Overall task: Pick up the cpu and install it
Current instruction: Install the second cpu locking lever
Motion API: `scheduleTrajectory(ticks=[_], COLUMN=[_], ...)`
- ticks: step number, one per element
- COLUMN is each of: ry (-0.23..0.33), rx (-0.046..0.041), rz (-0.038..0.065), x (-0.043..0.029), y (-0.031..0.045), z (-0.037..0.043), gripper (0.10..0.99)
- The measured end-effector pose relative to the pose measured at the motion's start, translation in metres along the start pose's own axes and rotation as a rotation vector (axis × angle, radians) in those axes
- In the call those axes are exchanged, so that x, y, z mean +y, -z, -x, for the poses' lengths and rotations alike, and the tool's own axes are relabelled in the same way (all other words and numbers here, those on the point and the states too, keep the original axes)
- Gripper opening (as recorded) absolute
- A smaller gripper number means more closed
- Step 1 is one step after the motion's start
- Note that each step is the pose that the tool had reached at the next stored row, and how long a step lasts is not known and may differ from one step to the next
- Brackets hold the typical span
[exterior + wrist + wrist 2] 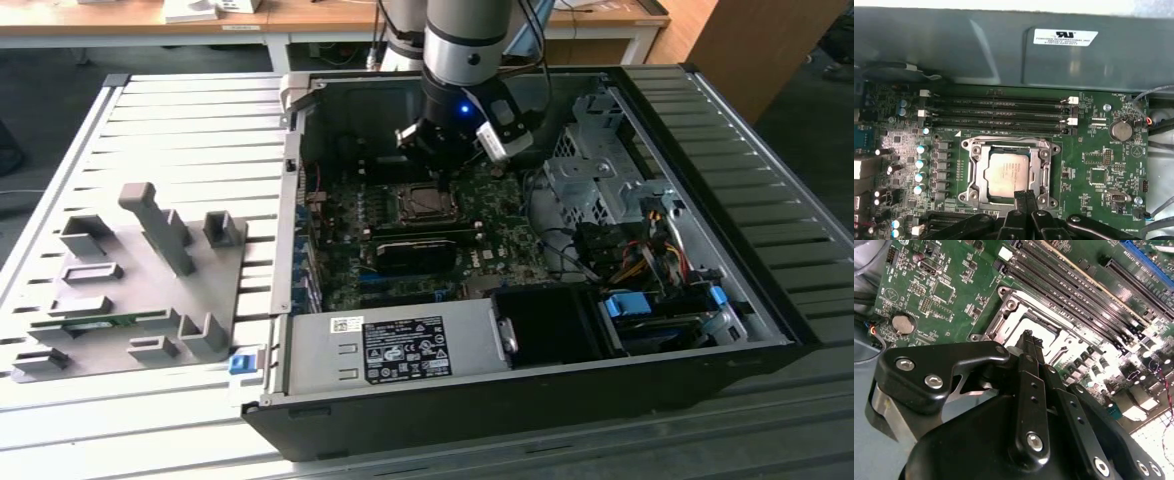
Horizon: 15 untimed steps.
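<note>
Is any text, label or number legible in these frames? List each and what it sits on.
White sticker on the case wall, first wrist view: print too blurred to read.
White label on the power supply, exterior view: too small to read.
Motherboard lettering: too small to read.
cpu top: markings too faint to read.

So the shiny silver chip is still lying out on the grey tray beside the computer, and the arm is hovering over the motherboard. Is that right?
Not quite. The cpu is not on the grey tray; the first wrist view shows it sitting inside the metal-framed socket on the motherboard. The rest holds: in the exterior view the gripper is over the motherboard, right above that socket.
</note>
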State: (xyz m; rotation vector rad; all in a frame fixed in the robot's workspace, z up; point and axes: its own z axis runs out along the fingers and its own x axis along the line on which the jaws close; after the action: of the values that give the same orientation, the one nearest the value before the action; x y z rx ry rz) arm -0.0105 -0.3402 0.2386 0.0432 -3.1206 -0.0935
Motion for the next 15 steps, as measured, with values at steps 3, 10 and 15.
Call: scheduleTrajectory(ticks=[3,10,15], ry=[0.000,-0.001,-0.001], rx=[0.0000,0.0104,0.0107], rz=[0.000,0.000,0.000], x=[-0.0017,-0.0064,-0.0140], y=[0.0001,0.0004,0.0006], z=[-0.0001,0.0014,0.0012], gripper=[0.106,0.106,0.106])
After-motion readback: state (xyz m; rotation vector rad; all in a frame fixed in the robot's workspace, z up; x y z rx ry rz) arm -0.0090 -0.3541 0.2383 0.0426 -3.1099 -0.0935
